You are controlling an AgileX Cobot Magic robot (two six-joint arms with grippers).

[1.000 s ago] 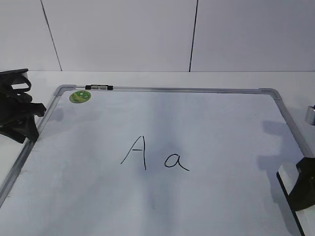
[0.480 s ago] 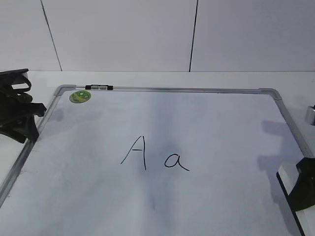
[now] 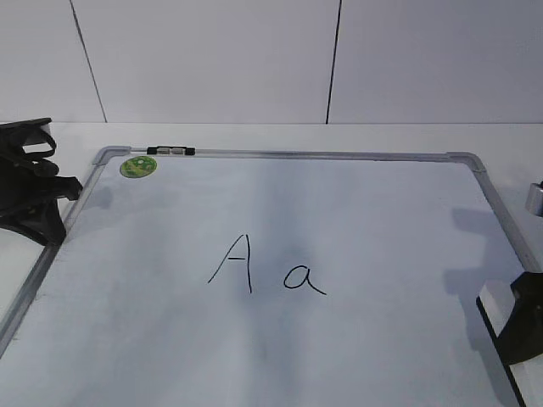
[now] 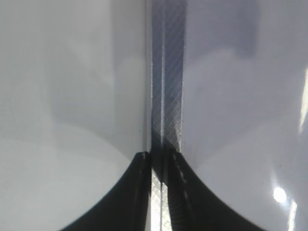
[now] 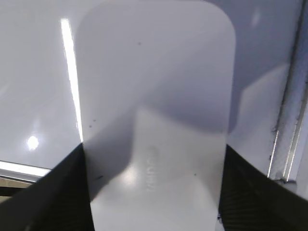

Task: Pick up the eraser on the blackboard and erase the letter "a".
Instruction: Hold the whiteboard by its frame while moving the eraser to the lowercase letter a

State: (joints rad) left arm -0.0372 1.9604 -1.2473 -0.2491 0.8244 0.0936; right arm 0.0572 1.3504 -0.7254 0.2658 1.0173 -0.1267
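Observation:
The blackboard (image 3: 356,203) lies flat, a white board with a grey metal frame. The letter "a" (image 3: 304,278) is drawn near its middle, right of a capital "A" (image 3: 233,263). The eraser (image 3: 495,302) lies at the board's right edge. In the right wrist view the eraser (image 5: 154,96) is a white rounded block with faint lettering. My right gripper (image 3: 522,326) has both fingers against its long sides (image 5: 153,149). My left gripper (image 3: 38,208) is shut and empty over the board's left frame (image 4: 161,156).
A green round sticker (image 3: 137,166) and a small black-and-silver clip (image 3: 170,151) sit at the board's far left corner. The frame rail (image 5: 288,120) runs just right of the eraser. A white wall stands behind the table.
My right gripper has shifted very slightly at the board's right edge. The eraser and the letters stay where they were; my left gripper has shifted slightly to the right.

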